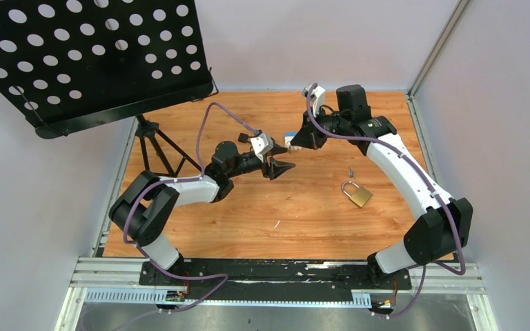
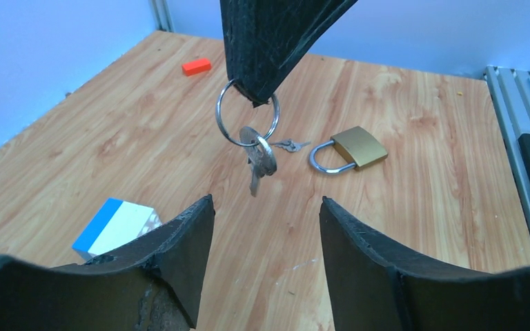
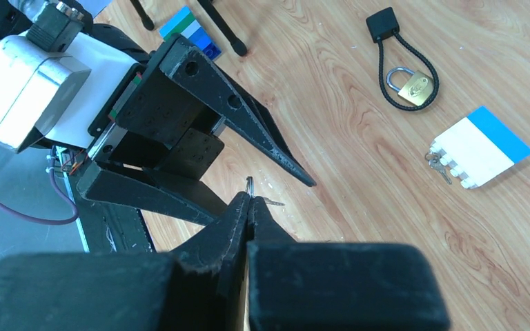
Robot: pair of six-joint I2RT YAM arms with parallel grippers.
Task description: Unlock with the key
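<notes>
Shows the right gripper (image 2: 254,89) clamped tight on a steel key ring (image 2: 219,124), the grey key (image 2: 266,157) dangling from it in mid-air above the wooden table (image 2: 421,227). Puts the left gripper (image 2: 266,203) near that key and pointed at it, jaws spread fairly wide, gripping nothing. Includes a brass padlock (image 2: 359,146) lying farther off, a small loose key (image 2: 290,145) just beside its shackle.

Overhead plus two wrist views.
Overhead looks down on the tabletop (image 1: 283,221); wrist cameras face each other closely, sharing the key ring (image 2: 217,116).
</notes>
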